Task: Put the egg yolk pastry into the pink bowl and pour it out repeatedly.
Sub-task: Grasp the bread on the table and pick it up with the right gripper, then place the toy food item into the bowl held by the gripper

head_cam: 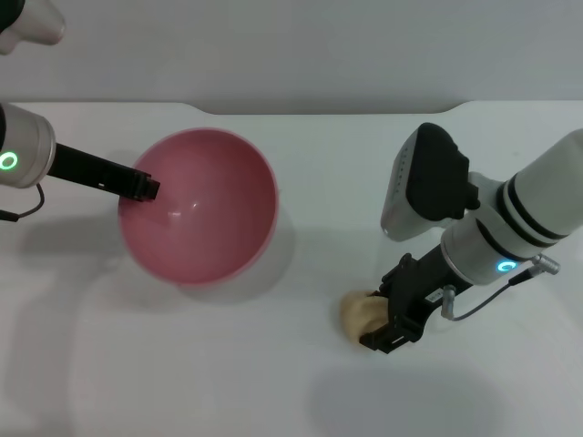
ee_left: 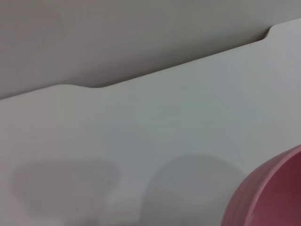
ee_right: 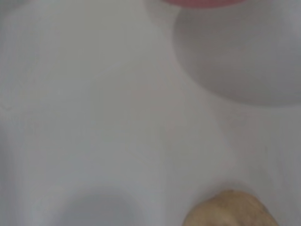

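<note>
The pink bowl (head_cam: 205, 214) is tipped with its opening facing up and toward me, and it casts a shadow on the table. My left gripper (head_cam: 146, 188) is shut on its left rim; part of the bowl's outer wall shows in the left wrist view (ee_left: 270, 195). The egg yolk pastry (head_cam: 357, 314) lies on the white table to the right of the bowl and in front of it. My right gripper (head_cam: 375, 317) is low at the pastry's right side, right against it. The pastry also shows at the edge of the right wrist view (ee_right: 230, 212).
The white table (head_cam: 228, 364) ends at a back edge with a stepped notch at the far right (head_cam: 455, 105). The bowl's rim shows as a sliver in the right wrist view (ee_right: 197, 3). Nothing else lies on the table.
</note>
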You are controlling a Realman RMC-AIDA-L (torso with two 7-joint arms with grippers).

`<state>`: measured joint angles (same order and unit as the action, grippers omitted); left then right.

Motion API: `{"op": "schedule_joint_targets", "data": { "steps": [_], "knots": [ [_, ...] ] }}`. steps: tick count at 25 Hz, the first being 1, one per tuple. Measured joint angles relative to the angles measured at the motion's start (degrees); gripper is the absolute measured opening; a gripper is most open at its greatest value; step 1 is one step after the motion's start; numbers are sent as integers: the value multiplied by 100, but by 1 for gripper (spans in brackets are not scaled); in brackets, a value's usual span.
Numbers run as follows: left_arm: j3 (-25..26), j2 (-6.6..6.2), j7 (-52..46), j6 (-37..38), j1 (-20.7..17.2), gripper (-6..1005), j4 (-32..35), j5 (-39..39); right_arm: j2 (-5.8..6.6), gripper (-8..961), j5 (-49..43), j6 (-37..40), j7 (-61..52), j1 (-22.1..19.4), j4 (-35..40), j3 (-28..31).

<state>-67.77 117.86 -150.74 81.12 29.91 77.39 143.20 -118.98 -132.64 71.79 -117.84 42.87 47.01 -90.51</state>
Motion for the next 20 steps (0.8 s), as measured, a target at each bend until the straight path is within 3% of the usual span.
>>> {"op": "schedule_joint_targets", "data": {
  "steps": [7, 16, 20],
  "knots": [
    [-2, 0, -7, 44, 6, 0, 7, 8, 10, 507, -32, 17, -148, -60, 20, 128],
    [-200, -1, -20, 54, 103, 0, -12, -3, 51, 422, -49, 402, -295, -369, 490, 1674],
    [-540, 5, -147, 56, 254, -1, -89, -3, 53, 398, 8, 881, -21, -477, 898, 2562]
  ]
}}
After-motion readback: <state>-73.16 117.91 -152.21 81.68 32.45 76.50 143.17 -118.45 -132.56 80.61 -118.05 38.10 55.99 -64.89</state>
